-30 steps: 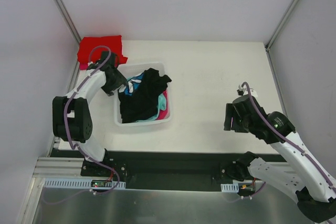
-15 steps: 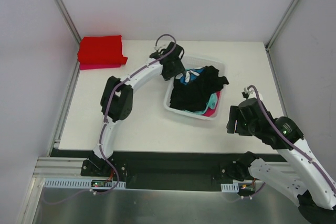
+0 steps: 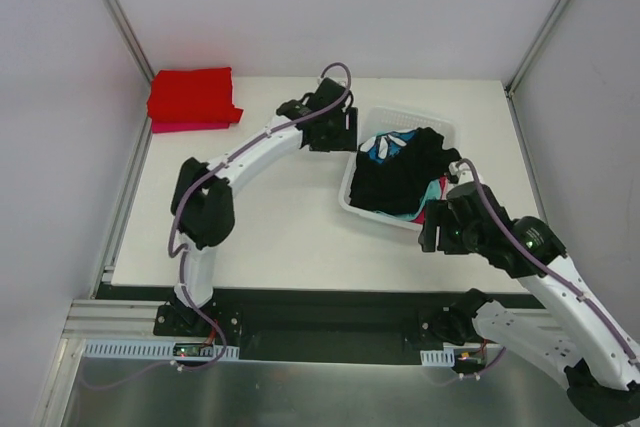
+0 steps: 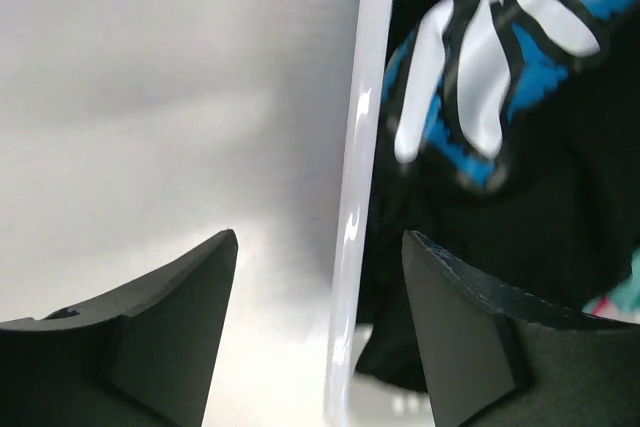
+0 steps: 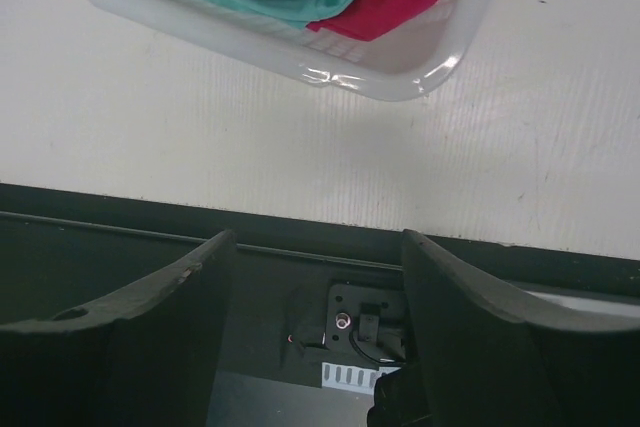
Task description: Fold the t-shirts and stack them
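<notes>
Over basket rim (image 4: pixel 362 97), left end effector (image 4: pixel 320 239)

A white basket (image 3: pixel 346 197) holding a black t-shirt (image 3: pixel 390 182) sits between the left gripper (image 3: pixel 345 137) and right gripper (image 3: pixel 432 232); a folded red t-shirt (image 3: pixel 190 94) lies far left.

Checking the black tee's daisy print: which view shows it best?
Left wrist: the daisy print sits close, white petals on blue, though cropped. Top external shows it tiny in the basket; right wrist shows none of it.
</notes>
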Available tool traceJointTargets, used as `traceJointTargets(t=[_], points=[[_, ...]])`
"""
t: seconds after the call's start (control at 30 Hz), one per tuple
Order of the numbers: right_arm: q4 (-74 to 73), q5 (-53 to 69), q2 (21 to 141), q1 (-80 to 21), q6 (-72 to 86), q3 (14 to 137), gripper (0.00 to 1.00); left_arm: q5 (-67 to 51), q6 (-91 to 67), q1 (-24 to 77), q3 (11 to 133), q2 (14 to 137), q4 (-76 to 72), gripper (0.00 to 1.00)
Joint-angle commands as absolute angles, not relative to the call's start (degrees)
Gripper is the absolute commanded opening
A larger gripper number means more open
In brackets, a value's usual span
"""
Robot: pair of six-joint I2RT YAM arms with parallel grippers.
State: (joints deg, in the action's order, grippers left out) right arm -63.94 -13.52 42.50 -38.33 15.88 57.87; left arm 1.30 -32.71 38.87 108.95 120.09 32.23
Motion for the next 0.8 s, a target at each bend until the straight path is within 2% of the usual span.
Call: traceJointTargets(t=[0.0, 0.17, 0.33, 0.43, 0.77], points=[[-57.3, -7.2, 46.5, -38.2, 12.4, 57.4, 0.7, 5.8, -22.2, 37.7, 101.9, 101.6, 34.3, 0.68], [-50.4, -1.7, 54.0, -38.7, 10.2, 58.4, 0.7, 11.9, -24.8, 32.4, 89.2, 88.9, 41.6, 0.69], [-43.7, 5.2, 65.7, -41.7, 9.0, 62.0, 0.7, 10.0, -28.8, 26.3, 72.6, 78.9, 42.4, 0.69], [-42.4, 6.3, 74.1, -44.4, 7.7, 65.7, 0.7, 10.2, -30.9, 25.1, 66.7, 73.8, 42.9, 0.69], [-39.5, 9.6, 91.2, -47.5, 6.9, 75.1, 0.7, 7.3, -33.1, 22.6, 60.9, 65.3, 46.2, 0.7]])
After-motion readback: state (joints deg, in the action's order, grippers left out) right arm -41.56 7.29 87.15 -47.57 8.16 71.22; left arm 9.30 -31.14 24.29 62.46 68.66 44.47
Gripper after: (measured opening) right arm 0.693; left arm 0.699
